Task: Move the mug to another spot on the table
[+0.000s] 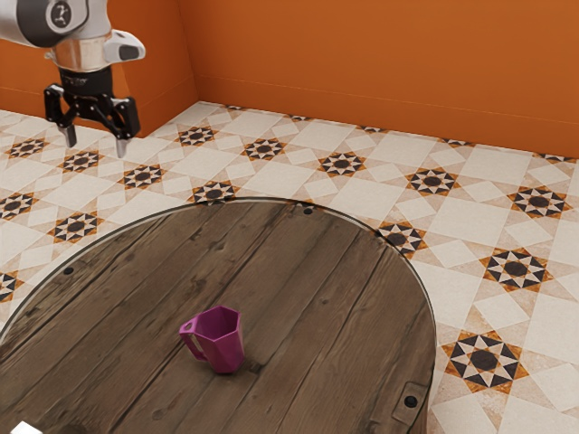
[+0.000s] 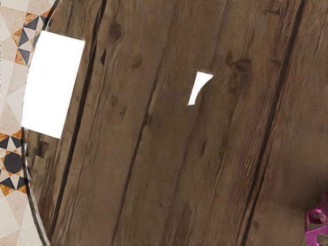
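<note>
The round wooden bench (image 1: 298,271) takes up the near half of the scene, with tiled floor (image 1: 470,208) around it on the far side and on the exterior view's right. Its curved edge is a real hazard. A new spot chosen too close to the rim could send the mug over the side and onto the floor.

The gripper (image 1: 95,143) hangs high at the exterior view's far left, above the floor beyond the bench and well apart from the mug. Its fingers are spread and hold nothing. The whole approach is not yet made, so a small aiming error on such a long reach could bring a finger down on the mug's rim instead of beside it.

The purple mug (image 1: 217,337) stands on the bench toward its near side, a little left of centre in the exterior view. In the wrist view it sits at the frame's corner (image 2: 318,225). It narrows toward its base, so I judge it easy to tip with a sideways knock. Its faceted walls could also twist or slip if the fingers close on an edge.

The handle (image 1: 189,331) juts toward the exterior view's left, on the arm's side, and a descending finger could clip it and spin the mug.
</note>
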`<state>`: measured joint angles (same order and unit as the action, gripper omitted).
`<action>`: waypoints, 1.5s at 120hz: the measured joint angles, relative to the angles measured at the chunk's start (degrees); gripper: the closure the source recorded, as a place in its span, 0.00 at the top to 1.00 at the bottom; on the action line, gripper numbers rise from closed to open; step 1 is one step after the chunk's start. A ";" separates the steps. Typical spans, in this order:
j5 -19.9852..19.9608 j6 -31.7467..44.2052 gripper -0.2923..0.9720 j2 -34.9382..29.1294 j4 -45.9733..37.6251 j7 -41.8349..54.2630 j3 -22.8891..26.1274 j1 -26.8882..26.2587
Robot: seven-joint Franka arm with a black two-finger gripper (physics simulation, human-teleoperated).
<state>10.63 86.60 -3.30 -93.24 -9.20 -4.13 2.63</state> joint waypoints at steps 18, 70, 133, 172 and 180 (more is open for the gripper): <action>0.05 0.14 0.77 -0.97 -1.52 -0.60 -0.33 0.76; -5.42 13.08 0.76 -12.31 -34.12 12.90 5.86 0.84; -21.09 23.40 0.77 -11.10 -38.08 -20.60 5.70 3.25; -25.81 24.92 0.77 -7.97 -37.48 -41.77 7.73 6.37; -26.01 25.82 0.77 -6.68 -37.53 -45.09 7.73 6.33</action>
<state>-15.37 112.43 -9.98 -130.77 -54.29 3.60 8.96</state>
